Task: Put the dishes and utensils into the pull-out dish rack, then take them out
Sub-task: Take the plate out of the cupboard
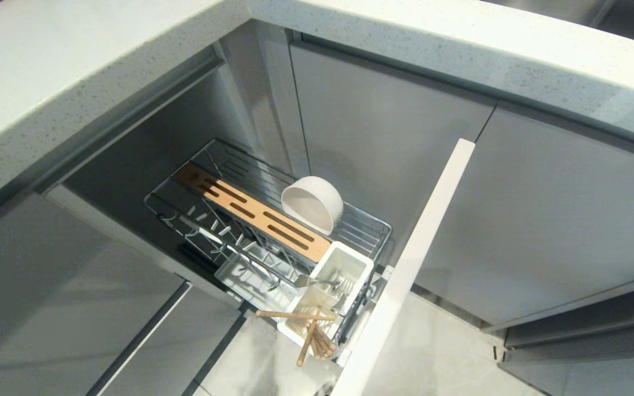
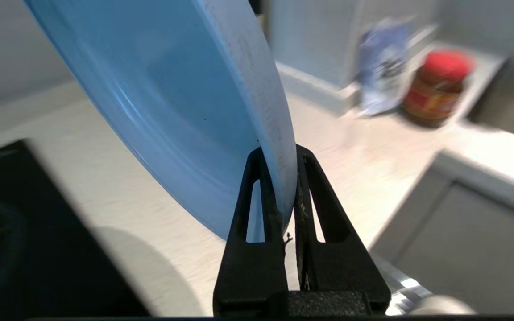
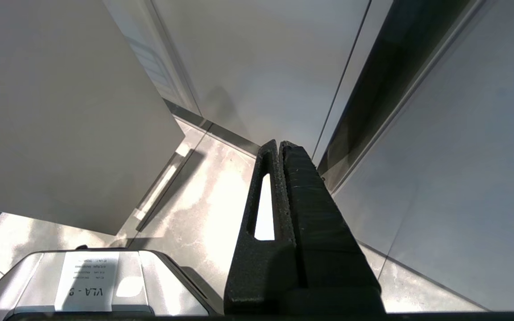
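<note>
— Beside the pale speckled countertop (image 1: pixel 64 82), the pull-out dish rack (image 1: pixel 273 220) stood open, holding the white bowl (image 1: pixel 312 202), cutlery and chopsticks (image 1: pixel 309 330). Which step was it?

— Loading, by my guess. The left gripper (image 2: pixel 279 154) pinched the blue plate (image 2: pixel 172 98) by its rim above the counter; next it needed lowering between the prongs. The right gripper (image 3: pixel 279 145) hung closed, empty, near the floor.

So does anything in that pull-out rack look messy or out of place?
Yes: the chopsticks lie crossed and splayed over the white utensil cup, tips poking out past the rack's front edge. The white bowl rests tipped on its side, which suits draining.
</note>
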### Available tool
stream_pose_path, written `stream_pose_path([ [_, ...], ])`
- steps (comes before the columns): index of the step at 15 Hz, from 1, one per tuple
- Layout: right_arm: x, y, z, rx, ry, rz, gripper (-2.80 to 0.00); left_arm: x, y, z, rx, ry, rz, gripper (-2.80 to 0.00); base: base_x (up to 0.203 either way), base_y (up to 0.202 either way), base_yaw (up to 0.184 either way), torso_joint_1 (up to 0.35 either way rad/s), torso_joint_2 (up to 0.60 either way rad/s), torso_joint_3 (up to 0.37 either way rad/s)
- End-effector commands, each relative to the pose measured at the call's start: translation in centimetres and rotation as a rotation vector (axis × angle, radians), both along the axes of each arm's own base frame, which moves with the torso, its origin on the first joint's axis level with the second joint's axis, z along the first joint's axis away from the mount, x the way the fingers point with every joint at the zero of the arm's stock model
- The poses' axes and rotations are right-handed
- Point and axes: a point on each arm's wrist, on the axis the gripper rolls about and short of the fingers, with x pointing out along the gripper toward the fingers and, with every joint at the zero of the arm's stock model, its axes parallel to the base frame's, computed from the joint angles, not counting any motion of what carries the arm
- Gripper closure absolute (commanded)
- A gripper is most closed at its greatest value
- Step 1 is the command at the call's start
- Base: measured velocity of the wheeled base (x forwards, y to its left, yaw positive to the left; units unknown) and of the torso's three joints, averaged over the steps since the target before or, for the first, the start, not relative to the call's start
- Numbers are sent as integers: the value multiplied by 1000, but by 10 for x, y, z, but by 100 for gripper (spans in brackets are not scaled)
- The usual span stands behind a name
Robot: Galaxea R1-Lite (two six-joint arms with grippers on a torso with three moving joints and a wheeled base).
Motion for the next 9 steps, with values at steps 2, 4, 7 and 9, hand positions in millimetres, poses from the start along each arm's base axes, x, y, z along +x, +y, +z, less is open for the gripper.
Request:
stream_pose_path([
  [2,0,0,0,0,-3,2,0,27,1,12,38,189,122,0,0,0,0,0,0,0],
  [4,0,0,0,1,-2,1,0,47,5,10,113,296,219,0,0,0,0,0,0,0],
  [7,0,0,0,0,-2,1,0,75,12,5,126,418,336,0,0,0,0,0,0,0],
  [9,0,0,0,0,-2,2,0,90,15,-3,138,535,392,0,0,0,0,0,0,0],
])
